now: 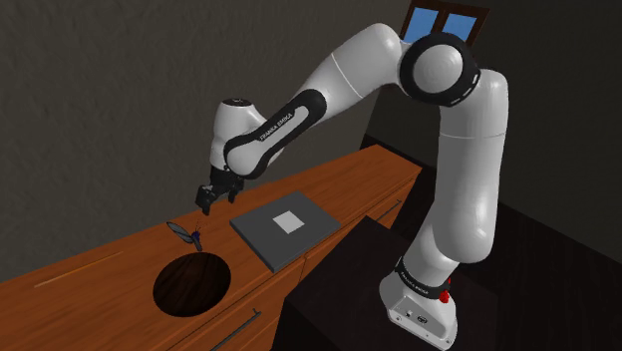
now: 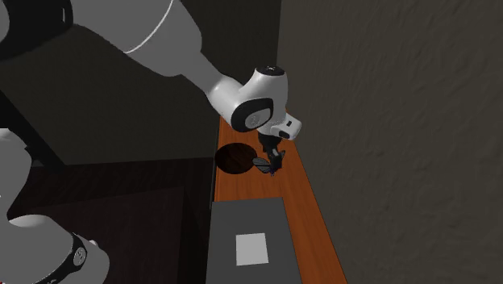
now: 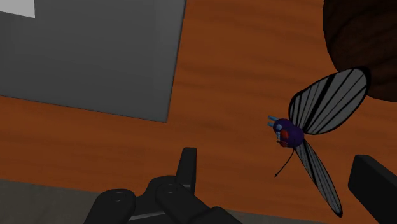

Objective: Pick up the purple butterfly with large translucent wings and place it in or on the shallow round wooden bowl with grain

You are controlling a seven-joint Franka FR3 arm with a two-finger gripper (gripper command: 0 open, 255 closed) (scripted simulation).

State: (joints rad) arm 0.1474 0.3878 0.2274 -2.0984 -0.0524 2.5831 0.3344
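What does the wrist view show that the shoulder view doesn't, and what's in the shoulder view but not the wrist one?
Wrist view: close detail of the butterfly, with its purple body, red face and dark-veined grey wings. It lies ahead of the open jaws, untouched. Shoulder view: the whole white arm, a blue window and the full round outline of the dark bowl. Both: butterfly, bowl, grey slab and wooden counter.
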